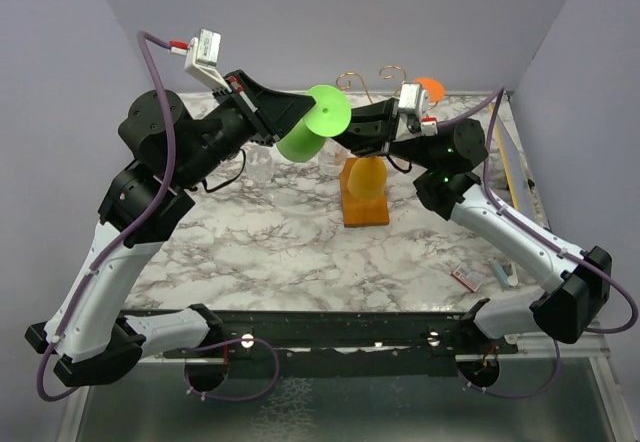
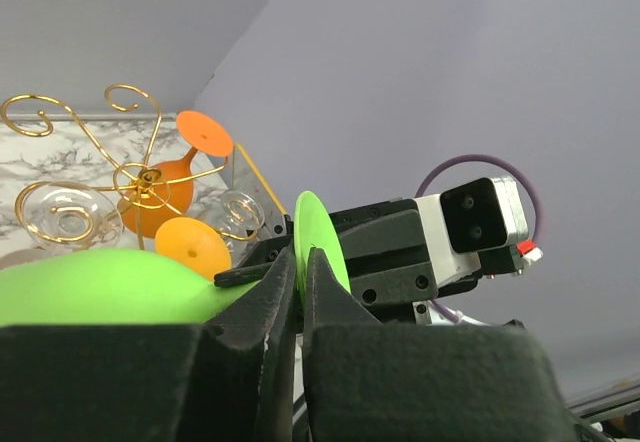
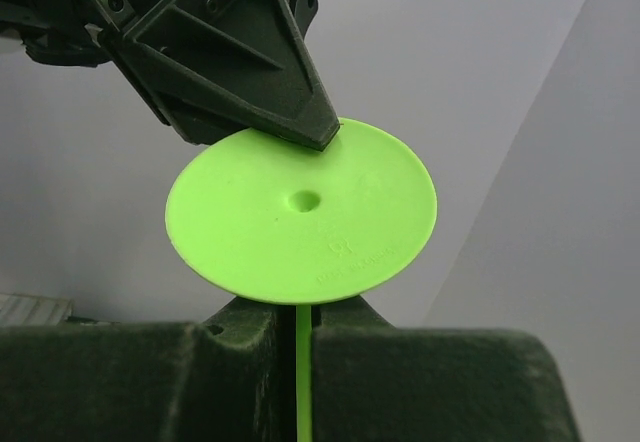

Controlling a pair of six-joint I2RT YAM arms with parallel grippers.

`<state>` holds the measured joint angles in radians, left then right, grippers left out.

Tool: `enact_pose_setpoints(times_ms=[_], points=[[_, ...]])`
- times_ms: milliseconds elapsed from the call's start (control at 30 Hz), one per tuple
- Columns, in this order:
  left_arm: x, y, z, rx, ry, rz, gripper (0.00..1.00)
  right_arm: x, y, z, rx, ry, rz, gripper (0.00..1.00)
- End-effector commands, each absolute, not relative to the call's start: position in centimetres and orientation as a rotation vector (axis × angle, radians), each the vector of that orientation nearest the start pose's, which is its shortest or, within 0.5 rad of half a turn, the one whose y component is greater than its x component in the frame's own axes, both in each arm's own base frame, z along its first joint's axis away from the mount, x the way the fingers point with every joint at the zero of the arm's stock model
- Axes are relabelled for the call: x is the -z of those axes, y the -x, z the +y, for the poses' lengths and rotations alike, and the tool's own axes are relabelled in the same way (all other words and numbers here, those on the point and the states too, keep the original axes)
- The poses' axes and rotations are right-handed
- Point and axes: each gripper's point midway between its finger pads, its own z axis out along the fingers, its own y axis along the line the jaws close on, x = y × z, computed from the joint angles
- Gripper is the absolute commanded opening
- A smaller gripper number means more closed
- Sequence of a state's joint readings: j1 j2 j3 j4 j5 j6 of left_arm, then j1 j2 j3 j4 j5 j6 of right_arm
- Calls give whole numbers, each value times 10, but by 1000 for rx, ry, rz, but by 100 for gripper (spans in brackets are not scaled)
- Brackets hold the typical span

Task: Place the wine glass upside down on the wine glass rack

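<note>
Left fingers [image 2: 262, 312]: closed to a thin gap on the edge of the foot.
Green wine glass [image 1: 300, 142]: held in the air above the table [image 1: 260, 252], between the two arms. It lies tilted, not upright, with the bowl low and toward the left arm.
Foot [image 3: 300, 212]: raised and turned toward the right arm, its flat underside facing the right wrist camera.
Right fingers [image 3: 250, 332]: pinched on the stem, behind the foot, so both arms grip the one glass.
Wine glass rack [image 1: 367, 214]: stands on the table just right of the glass and below it. An orange glass [image 1: 365, 177] already hangs on it over the wooden base.
Relation that matters: the long axis runs left to right, bowl to foot, with the foot end nearer the rack. The left arm looks better placed to carry it on.
</note>
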<state>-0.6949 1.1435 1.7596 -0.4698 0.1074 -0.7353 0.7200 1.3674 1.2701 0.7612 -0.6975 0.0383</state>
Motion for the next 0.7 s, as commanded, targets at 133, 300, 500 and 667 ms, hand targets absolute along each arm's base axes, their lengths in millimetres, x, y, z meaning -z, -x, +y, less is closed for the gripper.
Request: enact_pose_setpoints(times_ms=[133,300,500,667], points=[[-551,-214,-245,1235,-110,1545,0,-511,-235,356,-1007,904,635,9],[-567,-226,-226,1134,-37,1472,0,-511,-239,357,-1046,867,679,57],[-584,-242,-201,998,44,1379,0,-511,-245,347,-1012,795,713,81],[-587,-260,-192,893,91,1339,0,-512,-256,328,-938,685,766,85]])
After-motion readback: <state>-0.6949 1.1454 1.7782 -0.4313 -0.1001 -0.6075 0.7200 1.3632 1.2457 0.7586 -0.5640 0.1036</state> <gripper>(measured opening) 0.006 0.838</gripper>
